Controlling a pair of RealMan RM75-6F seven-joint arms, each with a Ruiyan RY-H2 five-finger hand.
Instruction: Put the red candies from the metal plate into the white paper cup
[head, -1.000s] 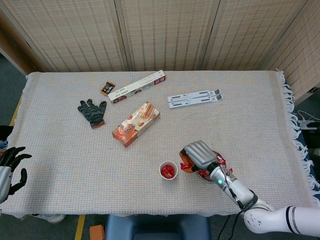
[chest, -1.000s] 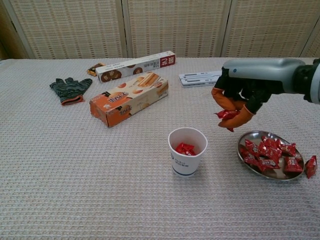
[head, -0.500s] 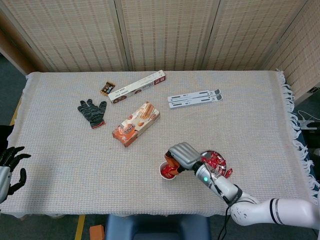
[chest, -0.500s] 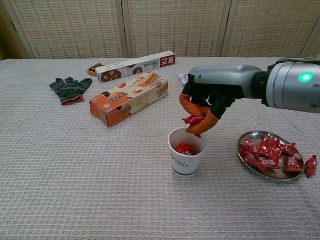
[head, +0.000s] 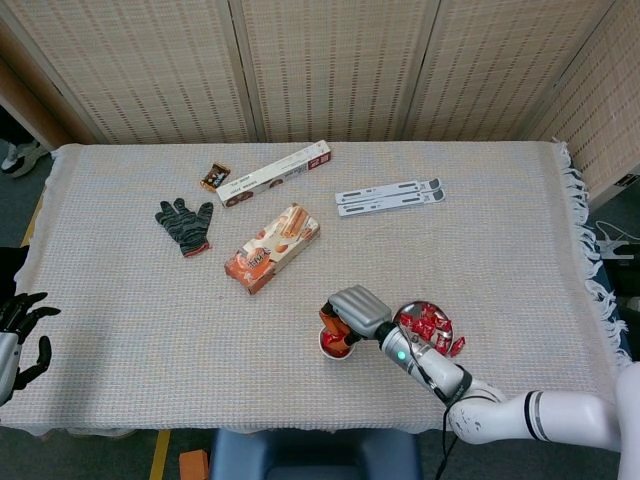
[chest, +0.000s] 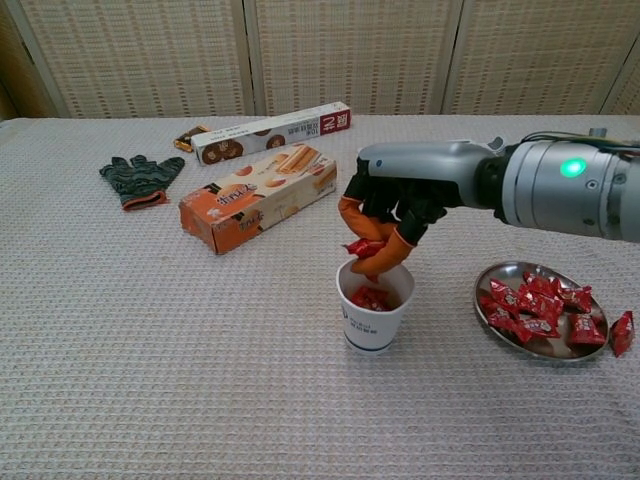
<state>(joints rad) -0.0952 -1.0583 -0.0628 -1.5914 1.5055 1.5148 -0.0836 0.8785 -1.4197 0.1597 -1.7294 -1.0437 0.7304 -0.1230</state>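
Candy (chest: 362, 246) in crinkly red wrap sits pinched in our right hand's (chest: 385, 215) orange fingertips (chest: 385, 262), directly over the white paper cup (chest: 374, 310) — light, slippery, best nipped across its middle. More wait on the metal plate (chest: 549, 351). Our left hand (head: 22, 325) hangs open, empty.

Cloth-covered table (head: 150, 300) bears glove (head: 184, 224), boxes (head: 272, 247), cup (chest: 374, 305), plate (chest: 540, 350).

head view: high above near table edge, looking steeply down, takes in whole table (head: 120, 300) and screen behind. chest view: lower, but well above tabletop, slanting down, facing forward across table, much closer. both share white paper cup (chest: 374, 318), metal plate (chest: 500, 325), right hand (chest: 385, 215), orange box (chest: 258, 197), black glove (chest: 140, 178).
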